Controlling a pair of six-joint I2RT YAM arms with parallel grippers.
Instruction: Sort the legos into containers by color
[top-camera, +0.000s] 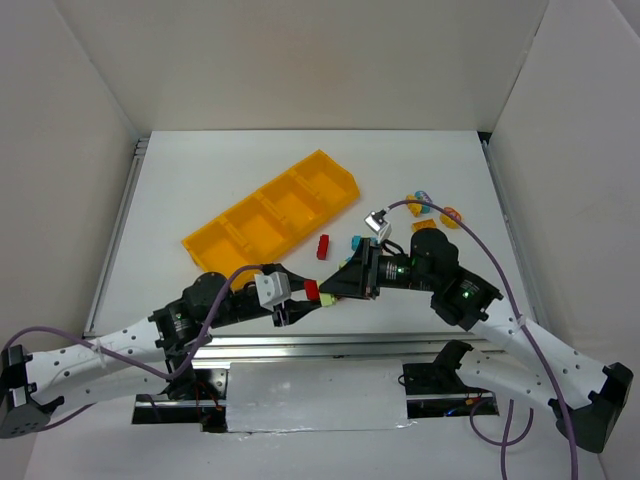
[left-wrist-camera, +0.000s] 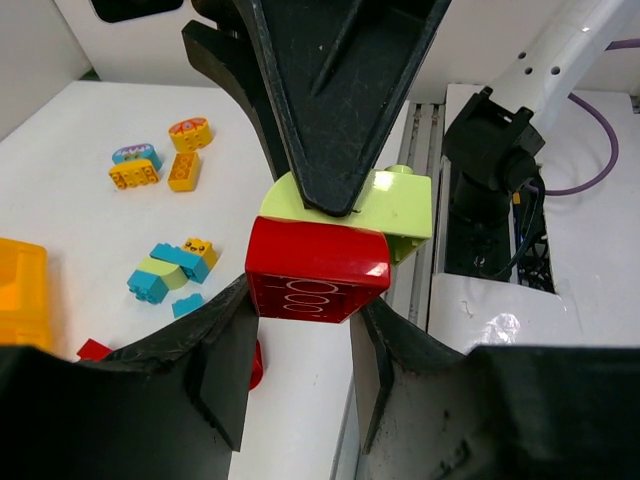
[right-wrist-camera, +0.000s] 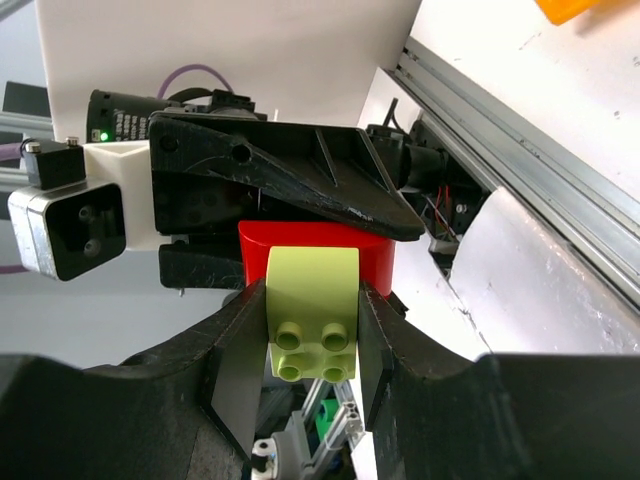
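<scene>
The yellow tray (top-camera: 232, 240) lies slantwise on the white table (top-camera: 200, 170). In front of the tray, toward its right end, the left gripper (left-wrist-camera: 300, 312) pinches a red brick (left-wrist-camera: 318, 268) by its sides and holds it in the air. A green brick (right-wrist-camera: 312, 285) is stuck to the red one, and the right gripper (right-wrist-camera: 310, 330) pinches that green brick. A loose red brick (top-camera: 323, 245) lies just in front of the tray's right end, with teal bricks (top-camera: 357, 242) beside it. Farther right of the tray sits a cluster of orange and teal bricks (top-camera: 420, 203).
</scene>
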